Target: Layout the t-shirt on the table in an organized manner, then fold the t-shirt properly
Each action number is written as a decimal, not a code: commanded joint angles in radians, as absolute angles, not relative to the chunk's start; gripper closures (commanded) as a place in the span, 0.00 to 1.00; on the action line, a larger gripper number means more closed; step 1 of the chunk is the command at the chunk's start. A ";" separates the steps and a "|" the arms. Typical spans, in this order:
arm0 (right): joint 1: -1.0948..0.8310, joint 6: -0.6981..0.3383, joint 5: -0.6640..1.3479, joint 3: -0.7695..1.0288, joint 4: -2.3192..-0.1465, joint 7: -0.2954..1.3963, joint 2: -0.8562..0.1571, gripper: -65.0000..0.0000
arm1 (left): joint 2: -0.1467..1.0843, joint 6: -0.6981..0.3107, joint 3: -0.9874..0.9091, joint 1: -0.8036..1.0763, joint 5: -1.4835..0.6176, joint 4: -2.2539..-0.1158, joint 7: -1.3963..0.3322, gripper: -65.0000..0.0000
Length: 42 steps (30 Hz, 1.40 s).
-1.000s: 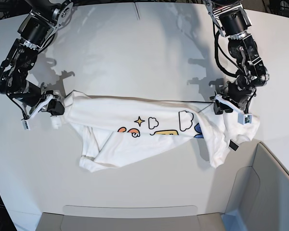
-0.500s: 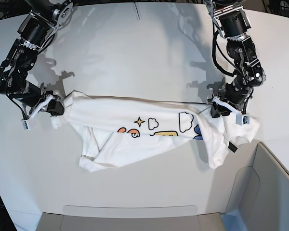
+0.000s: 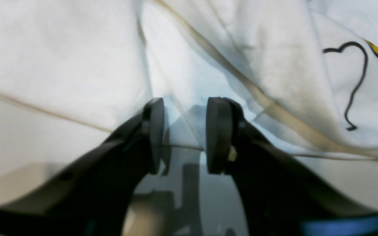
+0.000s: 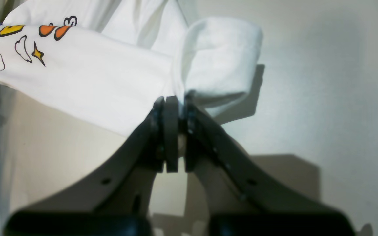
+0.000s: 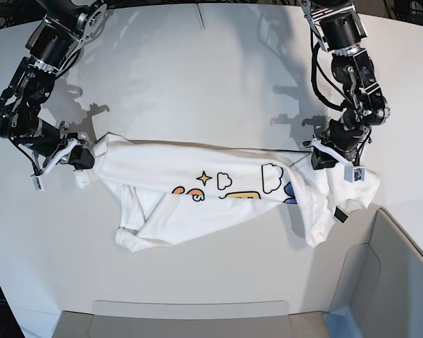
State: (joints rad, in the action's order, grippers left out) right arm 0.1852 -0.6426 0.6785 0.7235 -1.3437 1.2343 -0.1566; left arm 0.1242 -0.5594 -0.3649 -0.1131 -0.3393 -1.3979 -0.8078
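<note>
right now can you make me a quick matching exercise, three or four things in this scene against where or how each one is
Things:
1. left pincer
2. right pincer
3. t-shirt
4. small black neck label

States or places:
a. clamped shut on a bunched white end of the cloth
b. stretched in a crumpled band between the two arms on the table
c. pads apart with a gap, a cloth edge running between them
d. on the drooping cloth near the bin corner in the base view

Pairs: 1-c, 2-a, 3-b, 4-d
</note>
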 commanded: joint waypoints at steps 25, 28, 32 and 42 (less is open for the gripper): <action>0.199 -0.644 0.728 0.727 -1.363 1.221 -0.176 1.00 | 0.134 -0.565 -0.387 -0.125 -0.354 -1.492 -0.803 1.00; 0.199 -0.644 0.728 0.725 -1.363 1.221 -0.176 1.00 | 0.134 -0.565 -0.392 -0.125 -0.354 -1.546 -0.852 1.00; 0.199 -0.644 0.728 0.725 -1.363 1.221 -0.174 1.00 | 0.134 -0.567 -0.392 -0.125 -0.354 -1.600 -0.881 1.00; 0.200 -0.644 0.728 0.728 -1.363 1.221 -0.176 1.00 | 0.133 -0.567 -0.472 -0.104 -0.357 -1.837 -0.883 1.00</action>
